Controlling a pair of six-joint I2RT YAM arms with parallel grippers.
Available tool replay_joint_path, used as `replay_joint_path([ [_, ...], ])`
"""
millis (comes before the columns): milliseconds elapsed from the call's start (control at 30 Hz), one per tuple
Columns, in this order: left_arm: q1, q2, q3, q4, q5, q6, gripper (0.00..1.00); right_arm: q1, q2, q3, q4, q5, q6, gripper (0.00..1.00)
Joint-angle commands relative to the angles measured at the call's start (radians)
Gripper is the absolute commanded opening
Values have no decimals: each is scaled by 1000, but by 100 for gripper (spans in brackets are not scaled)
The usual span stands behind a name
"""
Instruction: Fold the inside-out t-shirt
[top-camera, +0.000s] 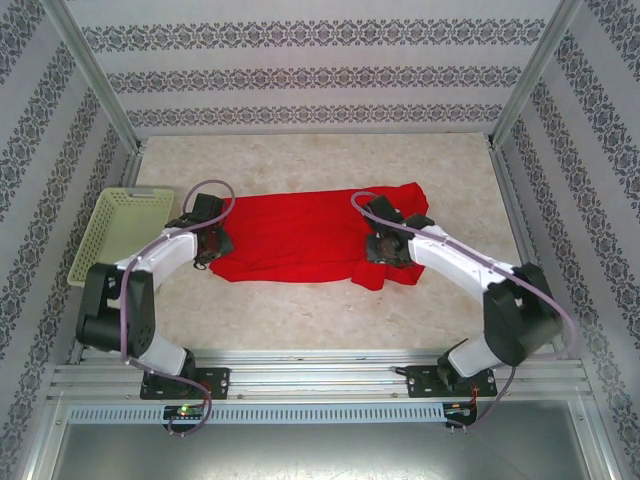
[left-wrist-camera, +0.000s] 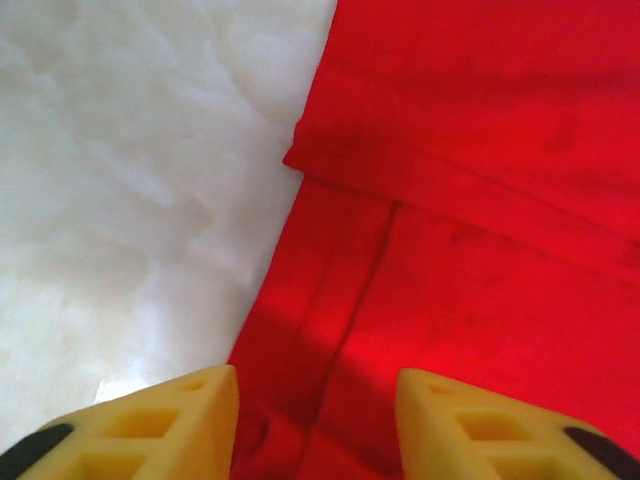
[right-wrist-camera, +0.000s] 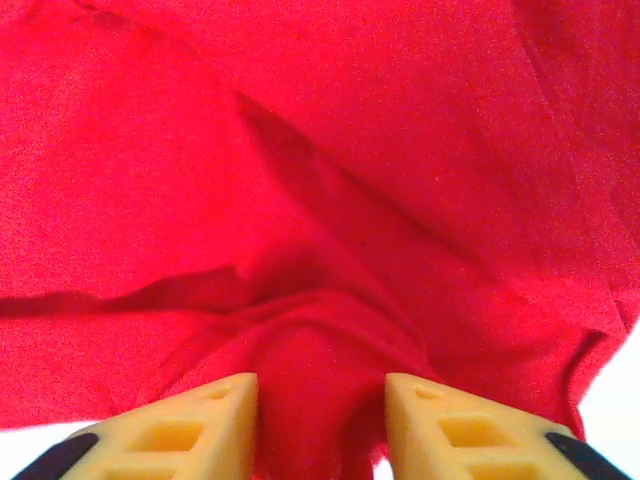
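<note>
Red t-shirt (top-camera: 300, 235) lies spread on worktop (top-camera: 320, 310), long axis left-right, stretched between the two arms. Left jaws apart, low over its left edge. Right jaws apart, over bunched cloth at its right end. Each arm is nearest its own end, and nothing looks clamped.

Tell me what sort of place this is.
Probably a robot test booth, not a home: bare aluminium posts frame patterned grey-and-white wallpaper panels, and two white-and-black robot arms are bolted to a metal rail at the edge of a pale marble-look table.
</note>
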Motion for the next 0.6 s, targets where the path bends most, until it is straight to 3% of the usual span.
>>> replay_joint_path([
  [0,8,-21,5,5,39,6,52,-18,25,25,0,-1,-56,43],
  [333,-1,-522,-310,-73,-62,-66,63,-3,-191,-150,12,-47,-49,55],
  [433,-1,-559,-361,-38,-31,-89,55,27,-247,-171,-4,-42,-34,56],
  [567,-1,-474,-376,45,40,-89,44,82,-321,-198,-36,-19,-6,56],
])
